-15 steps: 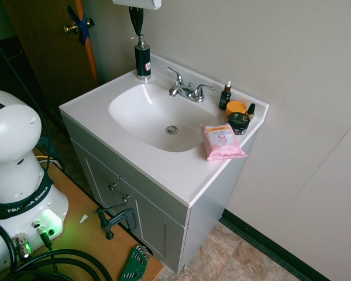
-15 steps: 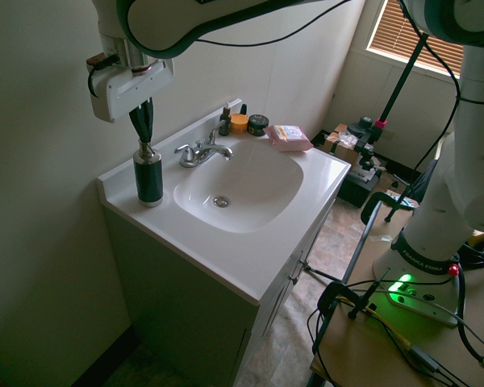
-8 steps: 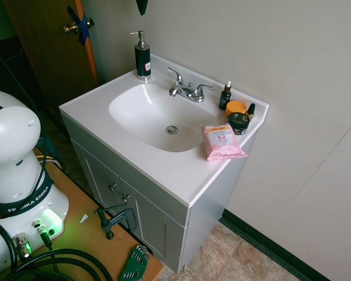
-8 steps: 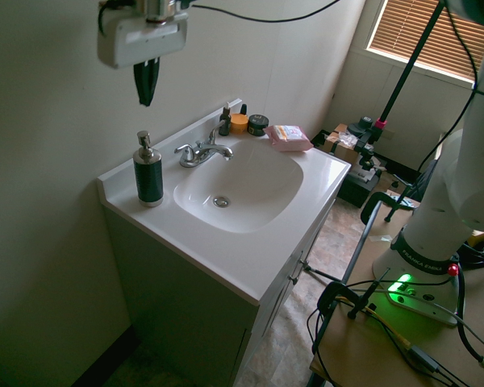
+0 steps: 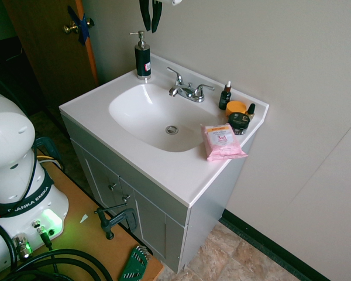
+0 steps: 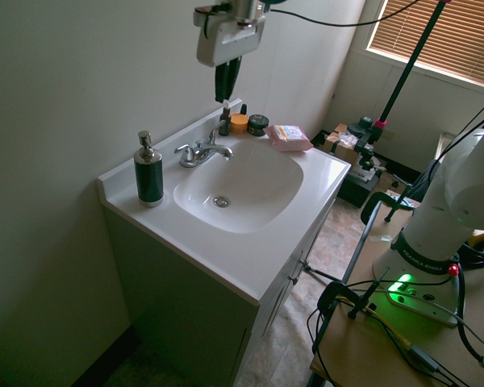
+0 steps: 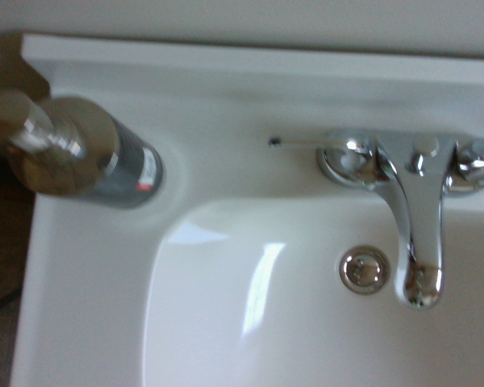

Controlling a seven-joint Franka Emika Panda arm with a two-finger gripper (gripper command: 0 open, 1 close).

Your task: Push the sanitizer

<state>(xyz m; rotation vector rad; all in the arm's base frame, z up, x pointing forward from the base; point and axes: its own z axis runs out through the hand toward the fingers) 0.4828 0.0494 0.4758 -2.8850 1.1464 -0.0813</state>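
Sanitizer [image 5: 143,61]: upright on desk [image 5: 82,106] beside sink basin [image 5: 158,117] | jaws [image 5: 150,30]: spread slightly, above the desk, apart from sanitizer | faucet [image 5: 189,91]: behind basin

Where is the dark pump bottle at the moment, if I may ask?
In the first exterior view, the pump bottle stands upright on the countertop at the basin's upper left, with the faucet to its right.

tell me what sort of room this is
Most likely a bathroom: a vanity cabinet with a sink set in its top, a chrome faucet, and a dark pump bottle standing beside the sink.
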